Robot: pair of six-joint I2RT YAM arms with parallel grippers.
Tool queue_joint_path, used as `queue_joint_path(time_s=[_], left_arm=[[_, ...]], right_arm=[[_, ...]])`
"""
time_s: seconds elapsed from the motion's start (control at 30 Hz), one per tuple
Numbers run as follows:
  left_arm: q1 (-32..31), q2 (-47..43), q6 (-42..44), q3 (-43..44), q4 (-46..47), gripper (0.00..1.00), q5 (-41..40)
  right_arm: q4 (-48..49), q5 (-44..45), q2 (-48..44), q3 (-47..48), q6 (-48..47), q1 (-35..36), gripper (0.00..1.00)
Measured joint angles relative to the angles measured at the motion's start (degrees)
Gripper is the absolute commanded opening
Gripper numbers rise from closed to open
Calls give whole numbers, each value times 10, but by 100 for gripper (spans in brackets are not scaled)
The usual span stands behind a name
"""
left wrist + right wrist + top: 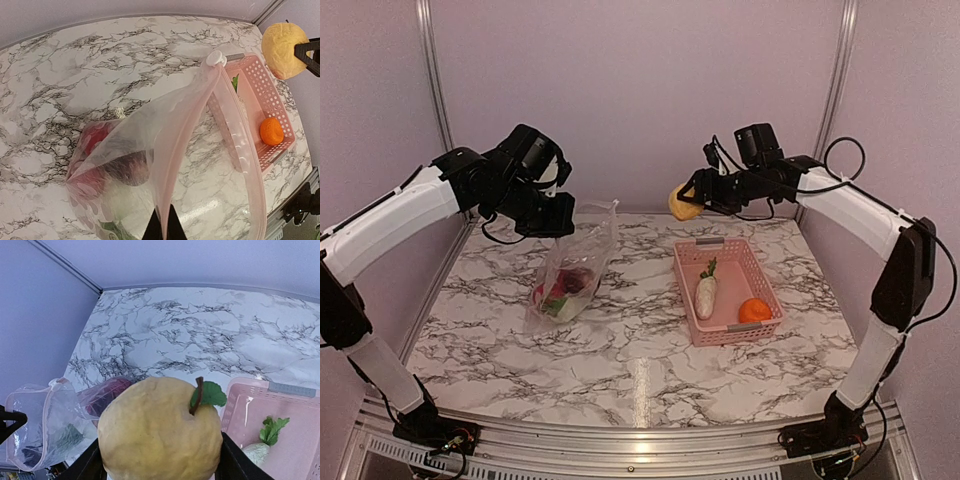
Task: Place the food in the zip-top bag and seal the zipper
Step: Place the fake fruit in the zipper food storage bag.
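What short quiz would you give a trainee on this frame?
1. True or false: the right tool holds a yellow fruit in the air.
2. What lies in the basket? A) an orange and a radish B) two red balls C) nothing
3. Fill in: the left tool pinches the edge of the ___.
Key: 1 true; 2 A; 3 bag.

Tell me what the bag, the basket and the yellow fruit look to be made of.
The zip-top bag: thin clear plastic film, glossy, crinkled and see-through. The basket: rigid pink plastic, probably moulded, with a lattice of holes. The yellow fruit: a toy with a dull, faintly bumpy skin, perhaps foam or soft plastic; the look leaves that open.
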Motion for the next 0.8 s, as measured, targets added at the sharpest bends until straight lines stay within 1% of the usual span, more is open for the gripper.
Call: queue_joint_path(time_s=[0.23,0.47,0.6,0.8], left_arm=[[0,0,-1,0,0,0,0],[0,-2,-10,-7,4,0,0],[0,-8,-16,-17,12,0,2],[0,-14,-26,-19,15,0,6]], right_arm=[[39,-30,2,57,11,78,57],[69,-44,22,107,17,135,57],[79,-50,39,114,21,161,57],[89,-65,68,117,30,183,57]])
